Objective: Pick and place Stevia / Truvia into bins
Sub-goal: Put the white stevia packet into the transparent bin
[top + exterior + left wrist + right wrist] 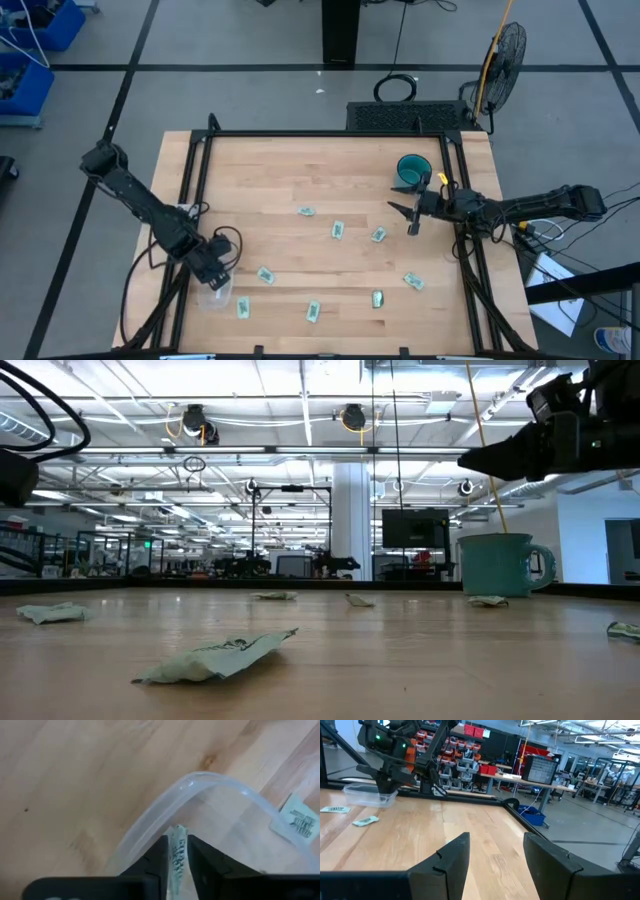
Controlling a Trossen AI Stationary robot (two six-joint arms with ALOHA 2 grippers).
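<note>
Placement step. Left end effector (176, 857) grips 1 Stevia sachet (177, 851) directly above the rim of the clear bin (165, 802), near the table (330, 190) corner. Right end effector (492, 852) waits open beside the teal cup (412, 170). Next move, judged: release into the bin.

Table (320, 190): light wood planks with visible grain and a small knot, smooth matt finish, framed by dark rails that look like metal. Bin (210, 787): clear, glossy plastic with a rounded, smooth rim. Sachets (215, 657): thin crinkled paper, matt, printed; cup (497, 564): teal, smooth, slightly glossy.
</note>
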